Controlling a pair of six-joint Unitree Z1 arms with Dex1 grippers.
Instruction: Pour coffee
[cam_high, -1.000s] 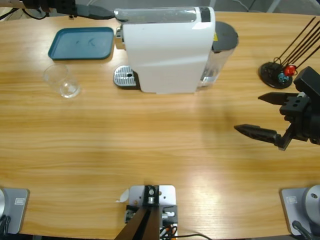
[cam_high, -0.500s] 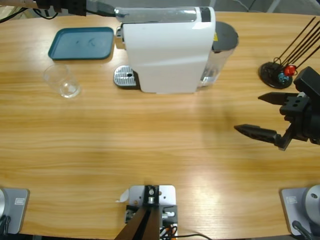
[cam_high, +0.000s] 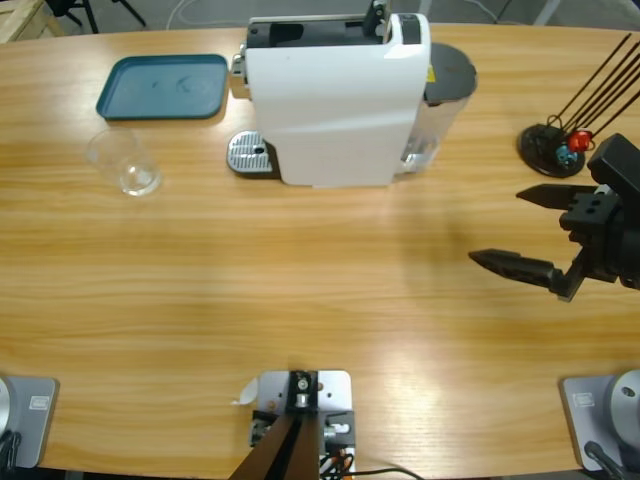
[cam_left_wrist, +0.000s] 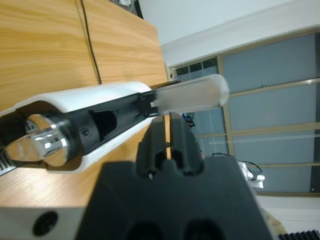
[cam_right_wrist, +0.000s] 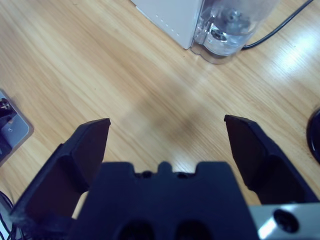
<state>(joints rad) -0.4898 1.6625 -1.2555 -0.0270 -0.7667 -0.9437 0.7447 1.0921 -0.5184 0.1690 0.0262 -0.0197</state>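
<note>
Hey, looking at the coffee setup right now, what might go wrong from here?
1. The clear glass stands apart from the white machine, not on its drip grate; anything brewed now would likely miss it.
2. The machine's lever is up and the chamber open, so brewing probably cannot start.
3. The right gripper hovers open near the black stand with thin rods; a wide swing might knock it.

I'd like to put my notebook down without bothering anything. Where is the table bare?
The broad stretch of table in front of the white machine is bare, from below the glass tumbler across to the right gripper. The back edge is crowded: blue tray, machine, black stand.
</note>
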